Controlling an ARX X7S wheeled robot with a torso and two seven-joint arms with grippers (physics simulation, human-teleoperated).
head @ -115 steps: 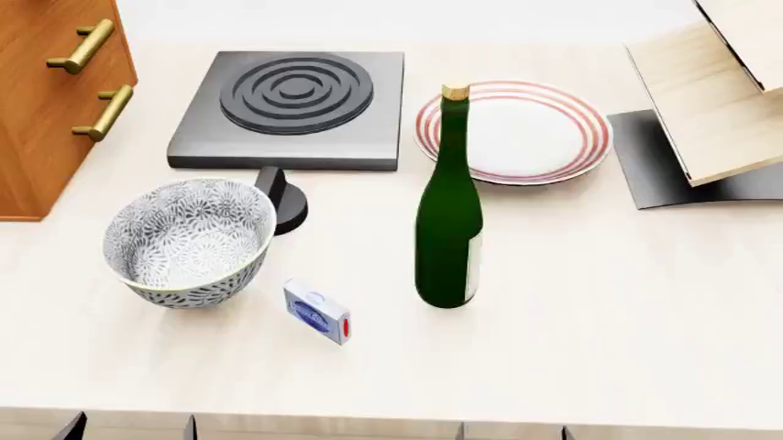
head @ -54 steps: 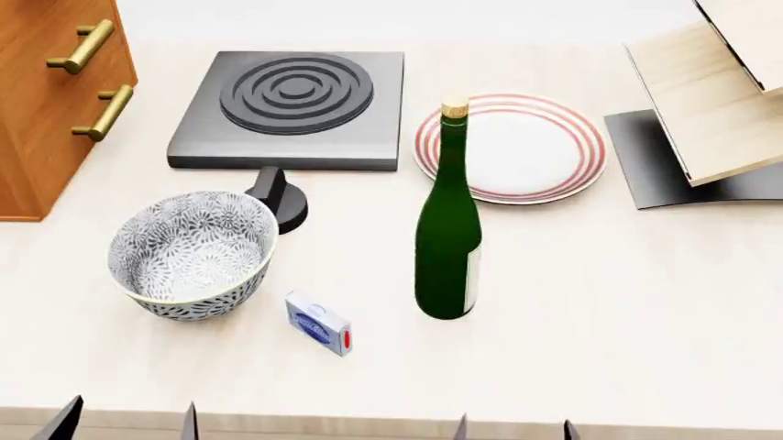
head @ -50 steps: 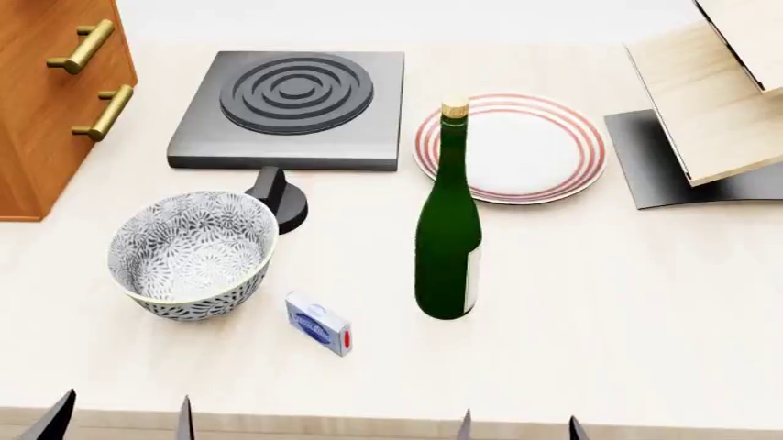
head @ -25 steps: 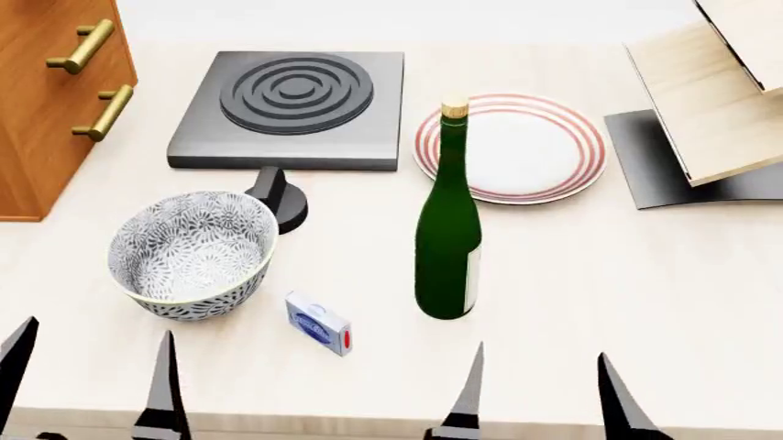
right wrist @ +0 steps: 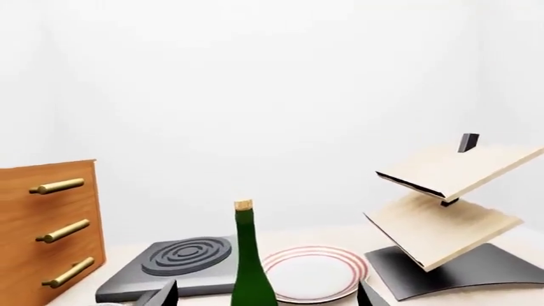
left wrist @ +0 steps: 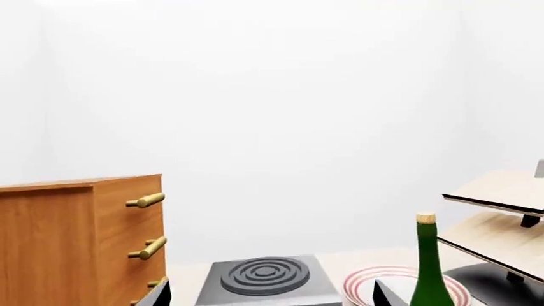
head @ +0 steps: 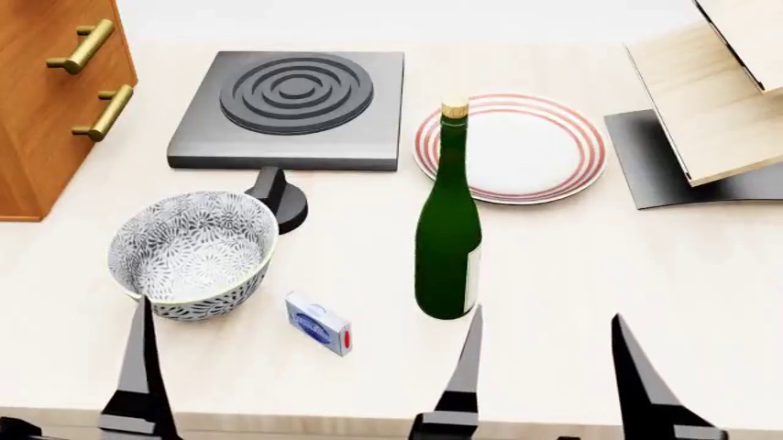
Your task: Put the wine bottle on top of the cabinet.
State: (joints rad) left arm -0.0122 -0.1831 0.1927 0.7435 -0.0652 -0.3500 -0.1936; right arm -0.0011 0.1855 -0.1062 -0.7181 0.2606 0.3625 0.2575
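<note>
Right gripper: fingers spread apart, empty, risen further into head view than 0.5 s ago, tips now just near of the bottle. Left gripper: only one finger shows, near the bowl; its other finger has left the frame, so spread cannot be told. Bottle upright on the table, unmoved, between bowl and plate. Cabinet far left, well apart.
</note>
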